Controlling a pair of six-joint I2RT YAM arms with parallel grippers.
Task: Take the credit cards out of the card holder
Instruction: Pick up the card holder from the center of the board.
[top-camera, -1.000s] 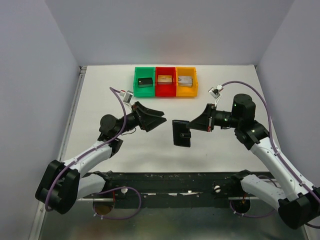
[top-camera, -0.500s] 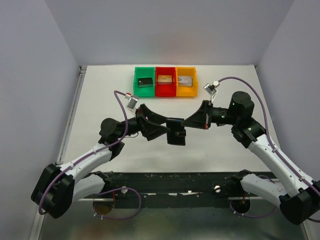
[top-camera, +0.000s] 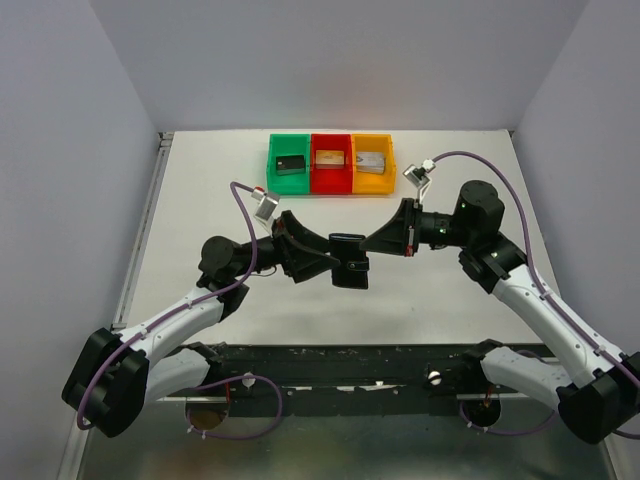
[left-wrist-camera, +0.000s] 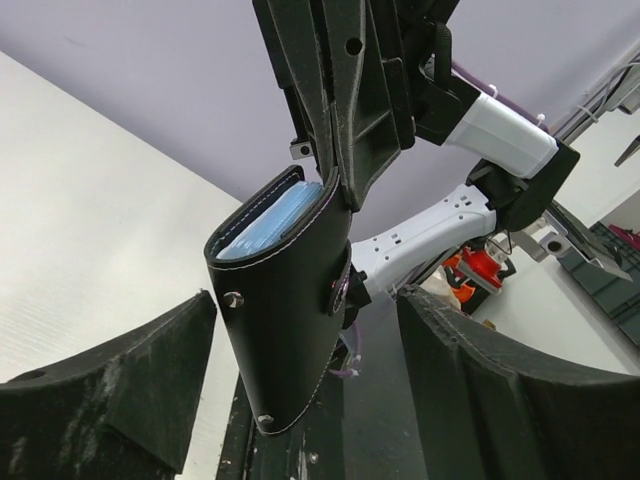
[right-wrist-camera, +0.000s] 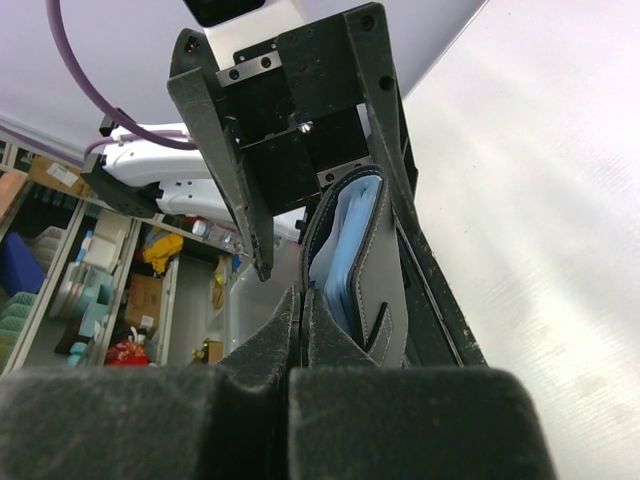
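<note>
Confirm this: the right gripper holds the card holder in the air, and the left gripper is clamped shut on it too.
The left gripper is open, its fingers either side of the card holder: see the left wrist view. The right gripper does hold it aloft.

The card holder (top-camera: 350, 262) is small and black, folded almost shut. Its blue lining (left-wrist-camera: 272, 222) peeks out at the open edge. It is up in the air, tilted.
</note>
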